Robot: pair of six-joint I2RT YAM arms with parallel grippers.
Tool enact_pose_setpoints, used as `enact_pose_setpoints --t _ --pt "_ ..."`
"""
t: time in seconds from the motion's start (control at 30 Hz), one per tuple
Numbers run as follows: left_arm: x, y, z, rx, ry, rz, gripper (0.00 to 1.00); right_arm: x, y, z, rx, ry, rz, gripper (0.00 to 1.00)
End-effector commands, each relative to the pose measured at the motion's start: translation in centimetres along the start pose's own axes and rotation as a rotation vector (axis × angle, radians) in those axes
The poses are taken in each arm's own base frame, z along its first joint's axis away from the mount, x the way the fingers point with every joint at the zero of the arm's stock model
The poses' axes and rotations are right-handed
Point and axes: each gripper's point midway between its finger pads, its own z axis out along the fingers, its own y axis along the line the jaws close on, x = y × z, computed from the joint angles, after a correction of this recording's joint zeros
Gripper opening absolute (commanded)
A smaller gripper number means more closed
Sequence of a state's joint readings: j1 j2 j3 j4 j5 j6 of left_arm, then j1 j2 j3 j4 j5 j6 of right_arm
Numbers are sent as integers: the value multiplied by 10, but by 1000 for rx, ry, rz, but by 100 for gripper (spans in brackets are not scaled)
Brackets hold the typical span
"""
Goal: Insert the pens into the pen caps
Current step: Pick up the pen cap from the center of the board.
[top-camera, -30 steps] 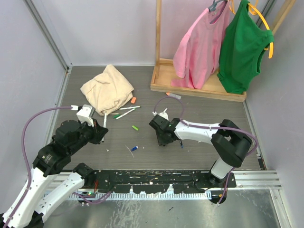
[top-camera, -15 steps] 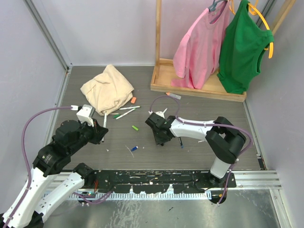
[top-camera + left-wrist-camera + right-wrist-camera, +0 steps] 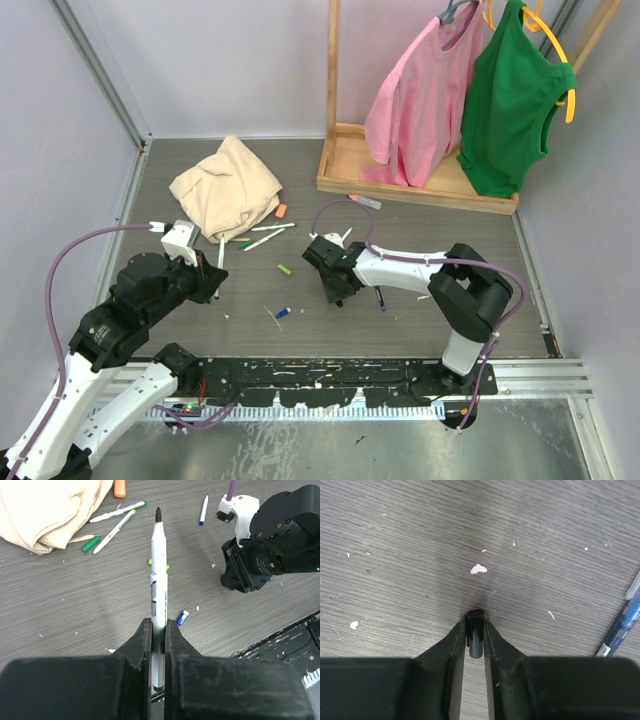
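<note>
Beige cloth (image 3: pixel 226 187) is your landmark from the top camera, heaped at the far left of the table (image 3: pixel 440 250). Your left gripper (image 3: pixel 213 283) sits on the near side of the cloth, closed around a white pen (image 3: pixel 221 254) whose free end points back toward it. Two more pens (image 3: pixel 268 235) lie just beside the cloth's near right edge, with an orange cap (image 3: pixel 281 211) touching its right edge. A green cap (image 3: pixel 285 270) and a blue cap (image 3: pixel 283 313) lie further toward you. Your right gripper (image 3: pixel 335 297) is down at the table, well to the right of the cloth; from here you can't read its jaws.

Left wrist camera now: the jaws are clamped on the white pen's lower barrel. Its bare black tip points away from the camera, and the cloth fills the upper left corner. Another green cap (image 3: pixel 91 543) lies against the cloth's edge.

Right wrist camera: your jaws are pinching a black cap (image 3: pixel 475 632) between the fingertips, right down at the tabletop, its open mouth facing away from the camera. A blue pen (image 3: pixel 620 627) lies at the right edge. The cloth is out of this view.
</note>
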State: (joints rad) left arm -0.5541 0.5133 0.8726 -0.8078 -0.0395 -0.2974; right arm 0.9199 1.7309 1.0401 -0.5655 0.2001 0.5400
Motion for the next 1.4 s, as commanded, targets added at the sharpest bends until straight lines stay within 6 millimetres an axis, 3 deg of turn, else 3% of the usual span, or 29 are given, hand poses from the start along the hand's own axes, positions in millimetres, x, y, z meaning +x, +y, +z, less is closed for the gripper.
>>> enact_pose_setpoints --t 0.0,0.23,0.4,0.6,0.83,1.07,1.37 --pt "-6 1 0 -2 -26 10 0 5 -13 7 59 17 -38 22" --pt "-15 1 -3 -5 -93 -24 0 -24 6 -30 -87 -128 -31 1" --pt "-25 -7 -3 30 -142 -84 0 -53 26 -81 -281 -327 -35 0" --pt "-33 -23 3 108 -167 -122 0 -88 47 -160 -538 -623 -31 0" --pt "-31 -39 13 191 -128 -119 0 -105 58 -227 -794 -924 36 0" --pt "-17 -85 16 452 -12 -102 0 -107 59 -263 -916 -1065 46 0" --pt "-34 -75 22 372 -69 -147 0 -114 62 -294 -1088 -1110 217 0"
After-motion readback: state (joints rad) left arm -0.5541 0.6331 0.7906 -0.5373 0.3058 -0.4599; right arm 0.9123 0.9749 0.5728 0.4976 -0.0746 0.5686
